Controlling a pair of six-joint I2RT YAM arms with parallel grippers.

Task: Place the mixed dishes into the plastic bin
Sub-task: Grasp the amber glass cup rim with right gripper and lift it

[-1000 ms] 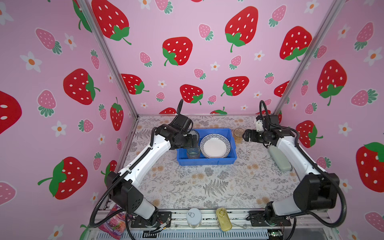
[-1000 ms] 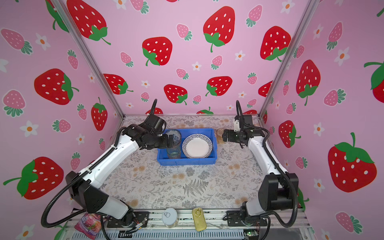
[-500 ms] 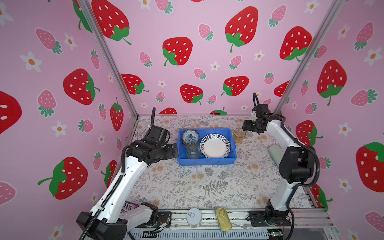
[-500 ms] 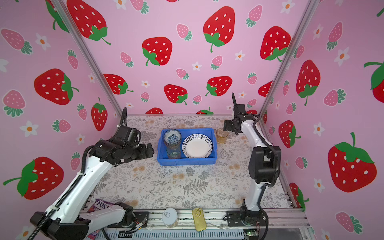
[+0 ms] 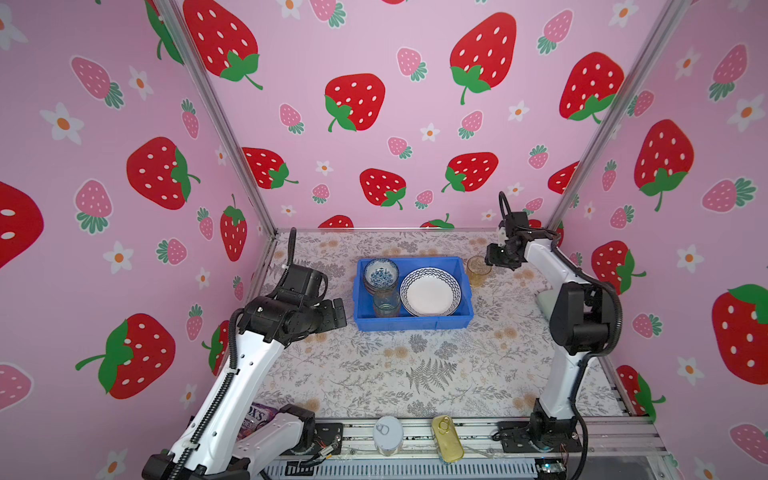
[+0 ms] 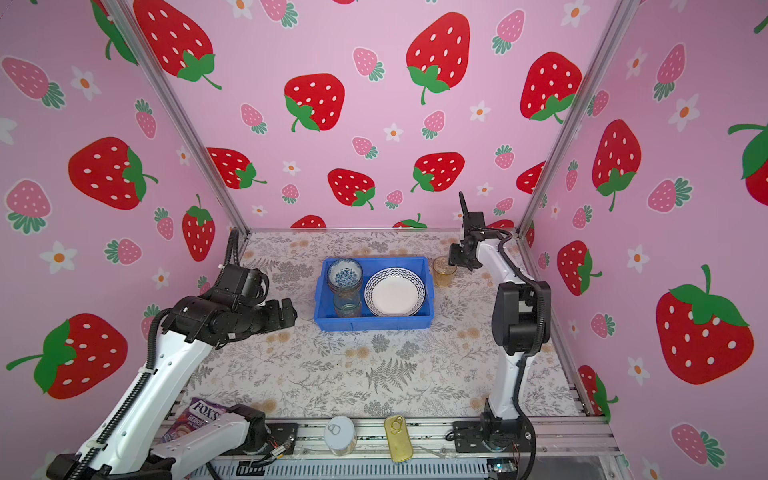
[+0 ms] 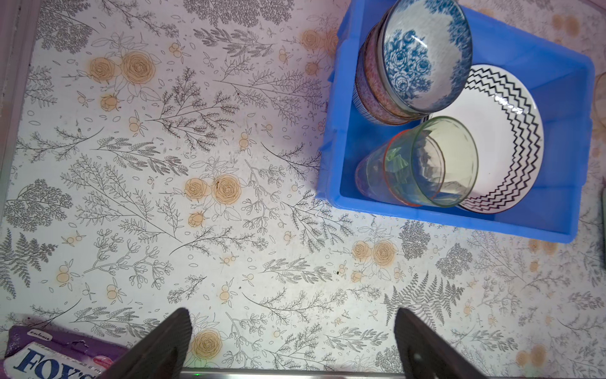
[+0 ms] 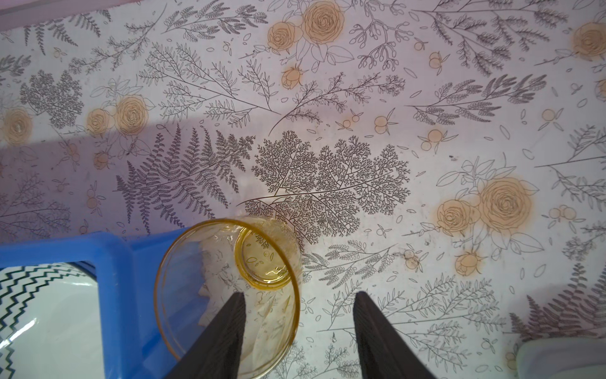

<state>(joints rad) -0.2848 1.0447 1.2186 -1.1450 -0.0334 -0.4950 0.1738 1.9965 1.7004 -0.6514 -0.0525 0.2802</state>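
The right fingers [image 8: 223, 334] stood apart astride the rim of the amber tumbler [image 8: 262, 262], one inside and one outside. It stood upright on the table [image 5: 415, 374] just beside the blue plastic bin [image 5: 411, 322], which held stacked bowls [image 5: 380, 274], a zigzag-rimmed plate [image 5: 430, 291] and nested tumblers [image 5: 386, 305]. The left fingers [image 7: 164, 344] hung spread wide near the bin.

Walls: pink panels [image 5: 374, 41] printed with red strawberries and white flowers, on three sides
Frame: silver metal posts [image 5: 217, 120] at the corners
Table: pale cover [image 5: 374, 374] with grey ferns, orange roses
Front edge: aluminium rail [image 5: 615, 436]
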